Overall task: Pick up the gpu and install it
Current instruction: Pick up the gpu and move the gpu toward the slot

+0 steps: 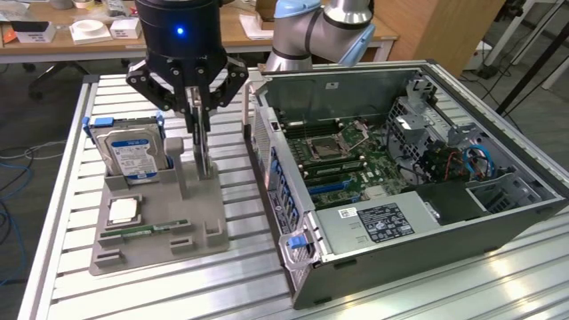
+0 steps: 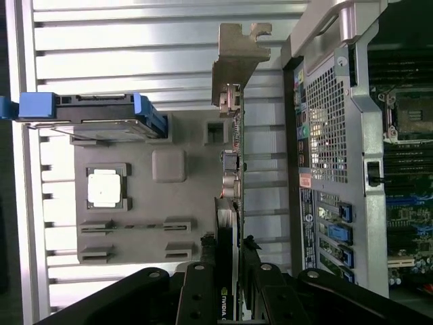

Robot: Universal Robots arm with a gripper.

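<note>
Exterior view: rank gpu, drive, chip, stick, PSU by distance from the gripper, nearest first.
1. gpu, held in the gripper.
2. drive, beside it at the tray's far end.
3. chip and stick, toward the tray's near end; too close to call.
4. PSU, inside the case on the exterior view's right.

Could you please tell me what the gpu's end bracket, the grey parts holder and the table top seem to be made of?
On the gpu, the bracket looks like bare metal, likely steel: dull silver sheen. The parts holder seems matte grey plastic: no glare. The table looks like aluminium slats: bright brushed reflections.
</note>
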